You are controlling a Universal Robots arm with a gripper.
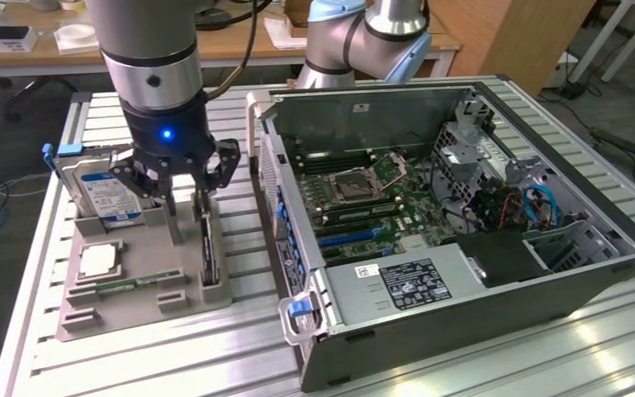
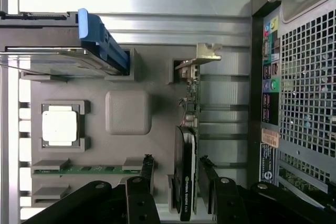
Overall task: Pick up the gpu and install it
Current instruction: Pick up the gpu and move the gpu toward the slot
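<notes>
Fingers [image 2: 142,192] apart astride the upright gpu [image 2: 185,177] in its grey holder [image 2: 157,145], on a slatted metal table [image 1: 185,356], wooden desk [image 1: 31,59] behind.

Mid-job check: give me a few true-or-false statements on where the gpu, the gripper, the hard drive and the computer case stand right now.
1. The gpu stands on edge in the grey holder. True.
2. The gripper is shut on the gpu. False: its jaws are open, with one finger on each side of the card.
3. The hard drive lies inside the computer case. False: it stands upright in the holder, outside the case.
4. The computer case is open, with the motherboard showing. True.
</notes>
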